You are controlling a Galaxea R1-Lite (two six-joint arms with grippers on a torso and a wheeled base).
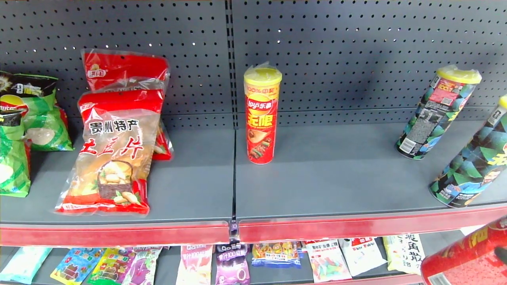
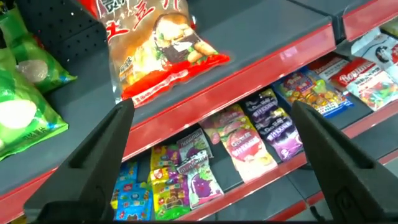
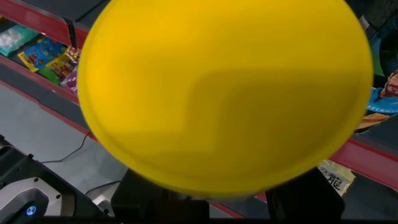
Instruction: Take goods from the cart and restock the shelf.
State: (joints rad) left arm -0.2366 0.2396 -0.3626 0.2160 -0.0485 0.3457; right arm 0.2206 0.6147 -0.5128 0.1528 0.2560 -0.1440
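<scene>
A red chip can with a yellow lid (image 1: 261, 114) stands upright on the grey shelf board (image 1: 336, 186), near its middle. A second red can (image 1: 467, 257) is tilted at the lower right, below the shelf's red front edge. Its yellow lid (image 3: 224, 93) faces the right wrist camera, and my right gripper (image 3: 224, 190) is shut on its body, with dark fingers (image 3: 140, 199) showing either side. My left gripper (image 2: 211, 168) is open and holds nothing. It hangs in front of the red shelf edge (image 2: 205, 93), below the potato-slice bag (image 2: 155, 50).
Green chip bags (image 1: 16, 134) and red potato-slice bags (image 1: 115, 150) stand on the shelf's left. Two dark patterned cans (image 1: 435, 114) (image 1: 471, 166) stand at its right. A wide stretch of grey board lies between the red can and those cans. Candy packets (image 1: 233, 261) line the lower shelf.
</scene>
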